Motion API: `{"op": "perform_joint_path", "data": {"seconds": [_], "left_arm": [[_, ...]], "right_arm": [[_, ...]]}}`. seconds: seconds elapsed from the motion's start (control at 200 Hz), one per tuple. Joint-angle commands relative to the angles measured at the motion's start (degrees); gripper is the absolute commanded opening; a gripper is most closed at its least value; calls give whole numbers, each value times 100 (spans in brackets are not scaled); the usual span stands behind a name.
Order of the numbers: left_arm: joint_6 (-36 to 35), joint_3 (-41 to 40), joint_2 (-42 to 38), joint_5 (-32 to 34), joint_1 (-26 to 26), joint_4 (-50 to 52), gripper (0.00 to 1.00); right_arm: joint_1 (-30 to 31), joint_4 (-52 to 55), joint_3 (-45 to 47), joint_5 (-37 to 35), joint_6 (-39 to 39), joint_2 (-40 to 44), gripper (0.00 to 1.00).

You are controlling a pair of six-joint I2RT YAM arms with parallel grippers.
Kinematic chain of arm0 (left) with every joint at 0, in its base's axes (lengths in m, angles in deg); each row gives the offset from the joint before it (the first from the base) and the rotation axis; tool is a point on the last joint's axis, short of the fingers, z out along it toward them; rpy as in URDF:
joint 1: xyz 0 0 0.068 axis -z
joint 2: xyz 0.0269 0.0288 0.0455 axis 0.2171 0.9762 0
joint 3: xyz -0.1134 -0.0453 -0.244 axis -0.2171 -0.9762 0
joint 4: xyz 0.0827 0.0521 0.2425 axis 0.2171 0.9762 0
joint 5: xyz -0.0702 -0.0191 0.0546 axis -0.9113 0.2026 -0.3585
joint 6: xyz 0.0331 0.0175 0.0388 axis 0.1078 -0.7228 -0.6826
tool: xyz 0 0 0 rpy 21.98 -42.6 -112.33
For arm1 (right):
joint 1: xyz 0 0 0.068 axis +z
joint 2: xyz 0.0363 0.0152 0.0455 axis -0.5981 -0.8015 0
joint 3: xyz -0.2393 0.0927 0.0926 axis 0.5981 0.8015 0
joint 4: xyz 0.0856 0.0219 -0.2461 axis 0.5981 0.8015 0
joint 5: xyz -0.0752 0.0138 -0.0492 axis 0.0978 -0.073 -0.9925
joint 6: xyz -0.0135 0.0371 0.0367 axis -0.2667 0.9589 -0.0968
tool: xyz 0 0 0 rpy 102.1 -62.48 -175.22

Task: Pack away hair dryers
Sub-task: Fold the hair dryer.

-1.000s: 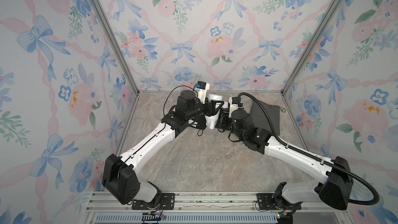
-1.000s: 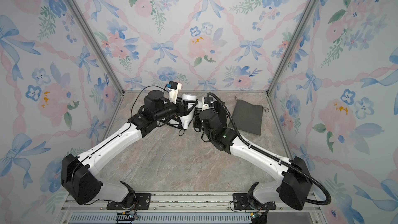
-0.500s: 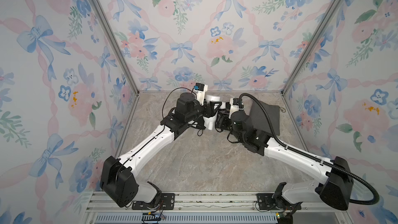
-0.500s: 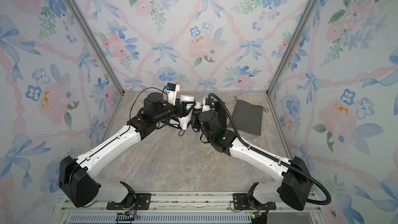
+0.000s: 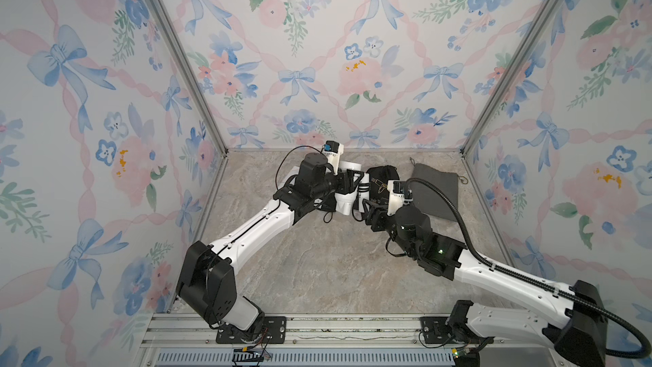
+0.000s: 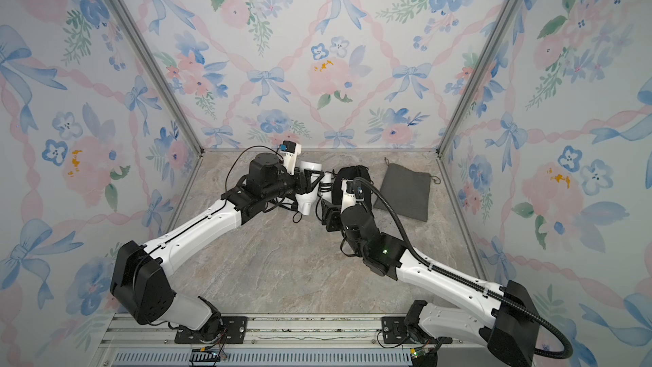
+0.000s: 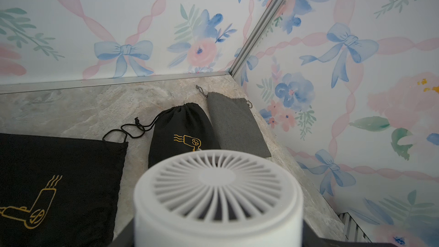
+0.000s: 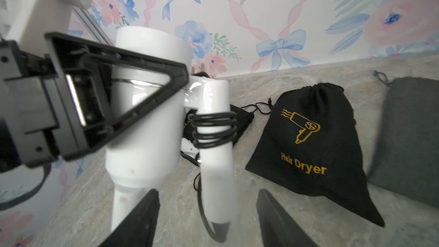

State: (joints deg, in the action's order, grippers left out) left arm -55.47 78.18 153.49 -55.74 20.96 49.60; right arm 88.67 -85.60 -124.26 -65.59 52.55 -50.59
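While the left end effector (image 5: 347, 185) pinches the white hair dryer (image 8: 147, 119) by its barrel, nozzle down, above the desk (image 5: 317, 259) near its back edge, the right end effector (image 8: 206, 196) stands spread near the cord-wrapped handle, beside a black pouch (image 8: 306, 148).

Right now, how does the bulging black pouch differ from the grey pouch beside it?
The black pouch bulges with its mouth drawn shut; the grey pouch lies flat. The black pouch carries a gold dryer print; the grey pouch is plain. Both are cloth drawstring pouches on the table.
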Motion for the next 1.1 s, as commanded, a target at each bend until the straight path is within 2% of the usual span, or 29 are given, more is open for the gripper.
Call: {"op": "perform_joint_path", "data": {"seconds": [0.0,0.235,0.35,0.53,0.805,0.95,1.095], "left_arm": [[90,311,-44,-267,-93,-307,0],[141,359,-33,-534,42,-339,0],[263,390,-21,-658,111,-404,0],[466,351,-24,-809,245,-592,0],[578,276,78,-889,307,-816,1],[556,276,86,-917,307,-817,1],[523,276,69,-880,304,-815,1]], "right_arm": [[-332,273,315,-99,176,263,68],[-1297,419,297,1154,313,12,68],[-1510,142,262,1565,277,-206,68],[-1462,-42,2,2051,192,-598,68],[-705,-45,-412,1797,118,-1078,68],[-692,16,-321,1721,120,-1025,68],[-929,291,-44,1586,9,-573,69]]}}
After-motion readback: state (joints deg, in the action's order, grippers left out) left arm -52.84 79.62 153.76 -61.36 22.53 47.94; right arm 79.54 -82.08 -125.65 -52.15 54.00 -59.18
